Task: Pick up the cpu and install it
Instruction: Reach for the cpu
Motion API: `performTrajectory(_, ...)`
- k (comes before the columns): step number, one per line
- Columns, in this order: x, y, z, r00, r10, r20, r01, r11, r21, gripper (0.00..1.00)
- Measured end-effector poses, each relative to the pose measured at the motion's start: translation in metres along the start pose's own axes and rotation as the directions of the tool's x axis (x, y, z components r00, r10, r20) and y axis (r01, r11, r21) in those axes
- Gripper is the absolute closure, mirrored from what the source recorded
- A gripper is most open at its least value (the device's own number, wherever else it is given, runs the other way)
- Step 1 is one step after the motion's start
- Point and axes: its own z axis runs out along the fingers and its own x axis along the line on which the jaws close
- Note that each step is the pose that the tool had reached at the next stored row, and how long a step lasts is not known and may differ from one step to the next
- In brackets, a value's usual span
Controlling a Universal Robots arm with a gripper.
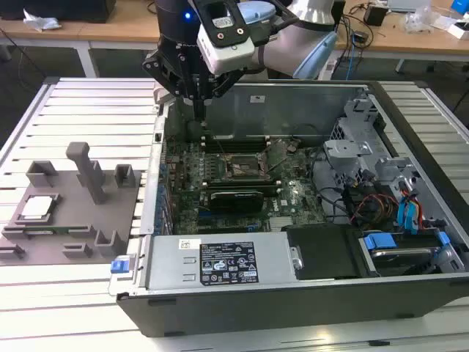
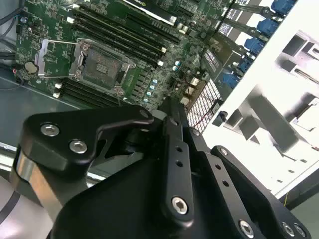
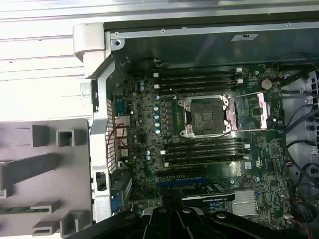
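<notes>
One cpu (image 1: 38, 207) sits on the fixture plate (image 1: 80, 229); the one gripper (image 1: 199, 111), closed and empty, hangs above the case (image 1: 308, 99).

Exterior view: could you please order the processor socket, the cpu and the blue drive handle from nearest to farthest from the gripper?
1. Processor socket: closest, slightly to the exterior view's right of the gripper.
2. The cpu: on the grey fixture plate, at the exterior view's left.
3. Blue drive handle: farthest, at the exterior view's lower right.
</notes>
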Motion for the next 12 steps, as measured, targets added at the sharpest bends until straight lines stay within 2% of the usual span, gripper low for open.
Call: performTrajectory(12,0.0017,-0.0001,0.0,1.0,0.0,0.0,0.0,1.0,-0.0002,0.89)
